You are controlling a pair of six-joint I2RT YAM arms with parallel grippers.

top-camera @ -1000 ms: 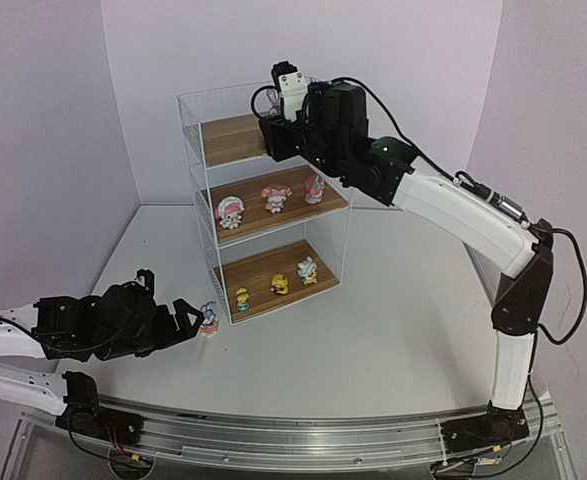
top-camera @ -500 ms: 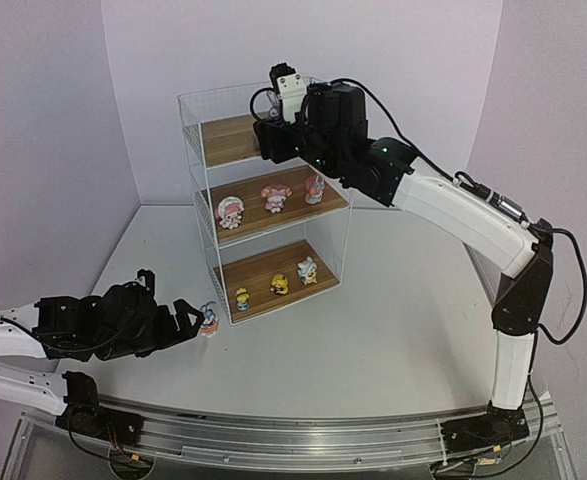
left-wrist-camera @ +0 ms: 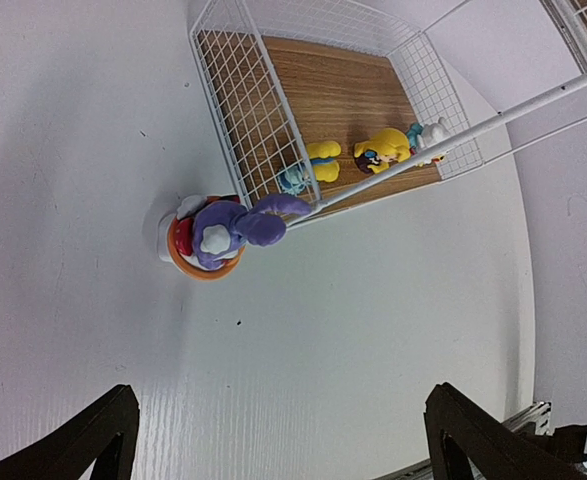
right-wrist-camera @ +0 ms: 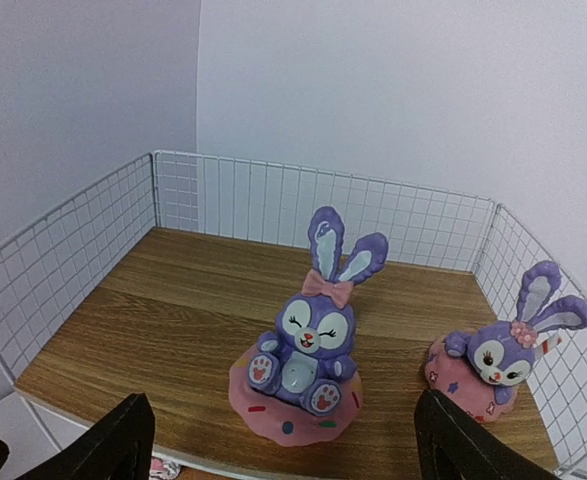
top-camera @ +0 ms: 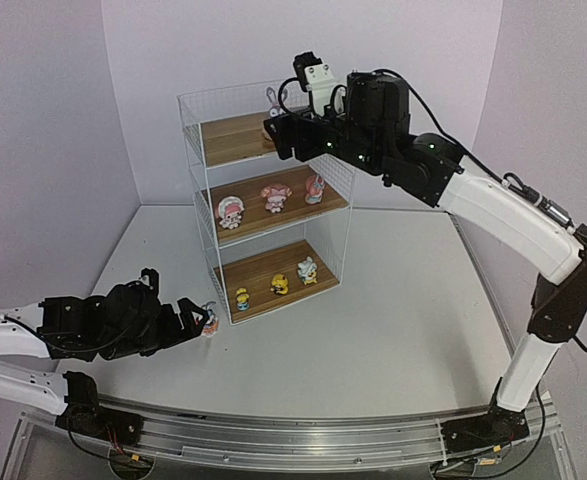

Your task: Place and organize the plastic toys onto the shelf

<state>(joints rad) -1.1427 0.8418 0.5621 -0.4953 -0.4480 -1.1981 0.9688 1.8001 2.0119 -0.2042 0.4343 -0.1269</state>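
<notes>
The shelf (top-camera: 201, 215) is a white wire rack with three wooden boards. In the right wrist view two purple bunnies on pink bases sit on the top board (right-wrist-camera: 173, 310), one in the middle (right-wrist-camera: 308, 350) and one at the right (right-wrist-camera: 503, 355). My right gripper (right-wrist-camera: 288, 445) stands open just in front of the middle bunny, apart from it. A third purple bunny (left-wrist-camera: 218, 235) on an orange base rests on the table against the shelf's lower corner. My left gripper (left-wrist-camera: 288, 440) is open a short way from it. Only one top-board bunny (top-camera: 273, 98) shows from above.
Three pink-white toys (top-camera: 275, 199) stand on the middle board and two small yellow ones (top-camera: 281, 285) and a mostly white one on the bottom board. Wire mesh walls (right-wrist-camera: 63, 250) close the top board on three sides. The right arm (top-camera: 493, 215) reaches high across the table from the right.
My right gripper has opened and drawn back to the right from the top board, leaving the middle bunny standing there. The left arm has hardly moved.
</notes>
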